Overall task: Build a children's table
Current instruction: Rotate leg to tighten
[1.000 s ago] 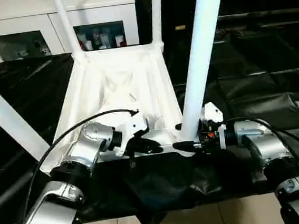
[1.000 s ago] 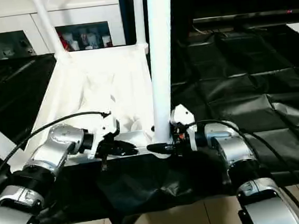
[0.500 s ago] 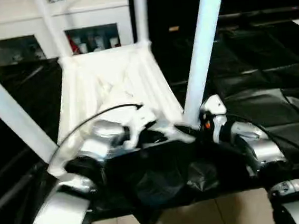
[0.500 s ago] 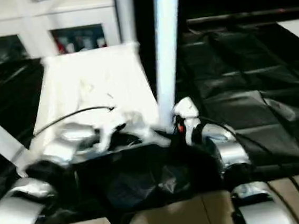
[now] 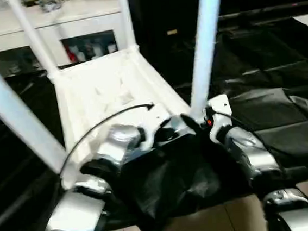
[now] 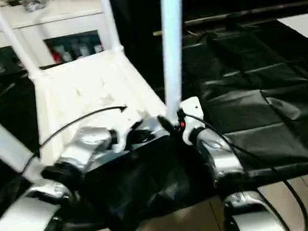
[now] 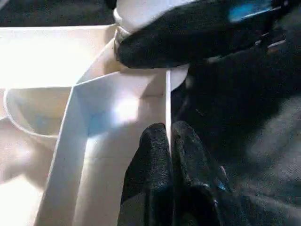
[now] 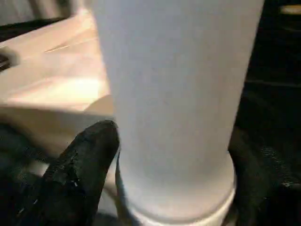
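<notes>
White plastic children's table (image 5: 107, 87) is lying upside down at centre frame on black sheeting (image 5: 273, 104), legs rising. Left gripper (image 7: 168, 141) is pinching the near rim; right gripper (image 8: 164, 188) is straddling the near right leg (image 5: 204, 45), its grip unconfirmed. Twisting risks tipping the table or unseating that leg. Open room is lying right; white cabinet (image 5: 4, 31) is crowding upper left.

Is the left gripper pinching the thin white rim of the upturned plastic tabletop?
Yes: left gripper fingers close on the tabletop rim.
</notes>
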Available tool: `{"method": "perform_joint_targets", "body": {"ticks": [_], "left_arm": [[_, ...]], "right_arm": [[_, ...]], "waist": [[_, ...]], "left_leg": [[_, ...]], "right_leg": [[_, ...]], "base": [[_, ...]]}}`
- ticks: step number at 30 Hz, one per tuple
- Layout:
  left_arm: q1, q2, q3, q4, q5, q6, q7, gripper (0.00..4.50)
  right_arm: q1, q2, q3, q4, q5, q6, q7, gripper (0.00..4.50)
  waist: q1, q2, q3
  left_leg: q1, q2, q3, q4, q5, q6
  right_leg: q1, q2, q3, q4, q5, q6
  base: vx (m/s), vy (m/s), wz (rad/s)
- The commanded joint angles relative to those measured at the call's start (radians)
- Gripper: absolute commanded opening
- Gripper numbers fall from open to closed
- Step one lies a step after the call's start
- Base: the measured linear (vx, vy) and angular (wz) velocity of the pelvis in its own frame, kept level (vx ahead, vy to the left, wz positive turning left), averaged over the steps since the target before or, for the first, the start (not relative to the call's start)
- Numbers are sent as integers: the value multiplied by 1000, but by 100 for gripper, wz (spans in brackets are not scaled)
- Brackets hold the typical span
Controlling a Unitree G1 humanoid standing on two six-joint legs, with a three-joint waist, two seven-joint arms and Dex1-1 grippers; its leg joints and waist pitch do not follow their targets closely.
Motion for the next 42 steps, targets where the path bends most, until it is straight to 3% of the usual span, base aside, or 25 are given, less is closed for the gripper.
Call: {"method": "perform_joint_targets", "body": {"ticks": [1,4,5,6,7,10,15,18,19,21,22,27,31,35,37,38,40,42], "left_arm": [[-3,-12,-16,-49,-31,-44,-77,0],[7,5,-21,-65,-36,-43,-123,0],[27,41,-35,-92,-44,-47,-209,0],[38,65,-42,-105,-46,-49,-257,0],[44,79,-44,-112,-50,-50,-289,0],[57,104,-44,-115,-49,-55,-341,0],[81,126,-45,-148,-63,-44,-397,0],[88,137,-46,-167,-71,-35,-411,0],[88,138,-45,-168,-71,-35,-412,0],[87,140,-42,-169,-69,-34,-410,0],[86,141,-39,-169,-68,-34,-410,0],[91,145,-29,-181,-67,-23,-391,0],[83,127,-9,-152,-47,-16,-266,0],[36,54,34,-72,-27,7,-16,0],[10,13,48,-37,-22,16,93,0],[-1,-3,55,-24,-23,22,135,0],[-24,-39,67,1,-22,30,226,0],[-35,-61,73,12,-17,29,282,0]], "right_arm": [[14,20,130,-50,12,9,204,383],[14,-9,130,-65,25,21,255,383],[9,-62,130,-72,38,33,339,383],[1,-93,131,-65,38,34,391,383],[-7,-112,132,-53,32,33,424,383],[-27,-151,139,-13,8,15,495,383],[-67,-174,135,21,21,34,551,383],[-83,-176,140,32,35,48,585,369],[-88,-176,140,38,36,48,592,359],[-94,-173,139,51,36,46,603,349],[-97,-170,139,55,37,47,607,340],[-98,-153,137,70,45,49,626,297],[-74,-115,112,65,58,42,550,276],[-85,-36,60,166,-4,14,139,270],[-84,3,48,187,-16,12,21,270],[-83,19,45,193,-24,10,-24,270],[-90,64,30,208,-32,14,-136,270],[-98,93,27,217,-37,13,-192,269]], "waist": [[4,-19,-63],[8,-18,-65],[7,-23,-64],[12,-22,-67],[13,-22,-65],[20,-18,-62],[33,-21,-62],[38,-24,-63],[39,-29,-63],[43,-27,-63],[44,-32,-64],[46,-31,-62],[44,-31,-60],[35,-27,-55],[20,-32,-53],[13,-27,-52],[11,-28,-52],[12,-29,-55]], "left_leg": [[18,36,-21,-56,-224,100],[18,38,-20,-51,-190,126],[18,38,-19,-51,-190,129],[17,39,-21,-49,-188,134],[16,40,-19,-48,-184,140],[23,44,-18,-51,-212,125],[27,48,-19,-57,-234,93],[27,47,-17,-54,-220,99],[27,46,-16,-53,-212,103],[25,46,-17,-51,-198,106],[26,46,-17,-50,-190,109],[25,48,-17,-52,-194,106],[28,49,-17,-55,-214,90],[28,46,-21,-64,-255,41],[32,42,-22,-68,-294,10],[32,42,-22,-69,-307,9],[34,39,-20,-66,-306,12],[29,37,-21,-65,-274,26]], "right_leg": [[41,-57,28,-71,-47,-243],[41,-59,27,-67,-28,-260],[40,-58,27,-68,-32,-261],[44,-60,25,-65,-39,-264],[40,-58,27,-64,-33,-268],[33,-58,29,-67,-65,-276],[34,-59,31,-62,-71,-280],[32,-61,33,-60,-61,-280],[33,-60,33,-61,-56,-280],[33,-63,33,-59,-54,-276],[33,-62,32,-59,-50,-275],[31,-62,32,-60,-80,-272],[28,-62,34,-62,-103,-268],[28,-64,35,-69,-182,-248],[28,-64,35,-76,-231,-229],[26,-63,36,-81,-238,-225],[24,-63,39,-84,-241,-220],[28,-63,38,-82,-215,-216]], "base": [[0,0,0],[0,0,0],[0,0,0],[0,0,0],[0,0,0],[0,0,0],[0,0,0],[0,0,0],[0,0,0],[0,0,0],[0,0,0],[0,0,0],[0,0,0],[0,0,0],[0,0,0],[0,0,0],[0,0,0],[0,0,0]]}}
